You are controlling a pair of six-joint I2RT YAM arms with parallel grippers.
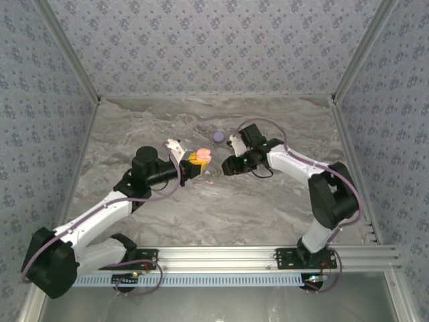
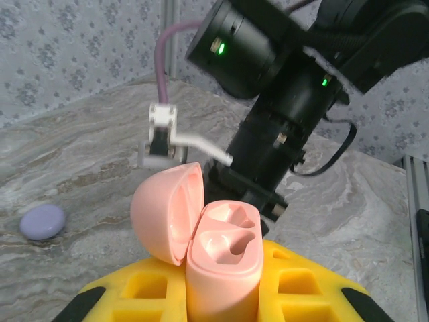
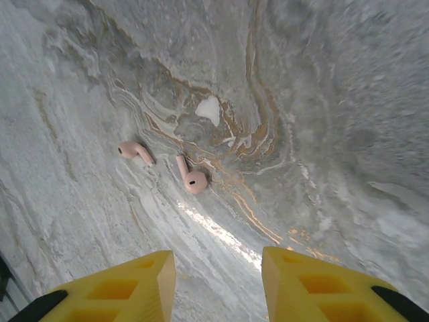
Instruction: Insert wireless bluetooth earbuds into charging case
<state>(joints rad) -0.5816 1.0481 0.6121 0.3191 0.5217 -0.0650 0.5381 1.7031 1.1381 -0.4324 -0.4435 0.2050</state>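
A pale pink charging case (image 2: 224, 261) stands upright with its lid (image 2: 161, 211) swung open to the left, and both of its sockets are empty. My left gripper (image 2: 224, 292) is shut on it, with yellow fingers (image 2: 305, 285) on either side; from above the case (image 1: 200, 156) sits at that gripper's tip (image 1: 191, 163). Two pale pink earbuds (image 3: 136, 151) (image 3: 192, 177) lie loose on the marble table, ahead of my right gripper (image 3: 218, 268). That gripper is open above the table with nothing between its fingers (image 3: 114, 288). From above, the right gripper (image 1: 225, 166) hovers just right of the case.
A round purple disc (image 1: 218, 136) (image 2: 42, 222) lies on the table behind the grippers. The right arm (image 2: 288, 100) looms close behind the open case. Patterned walls enclose the table (image 1: 268, 208) on three sides.
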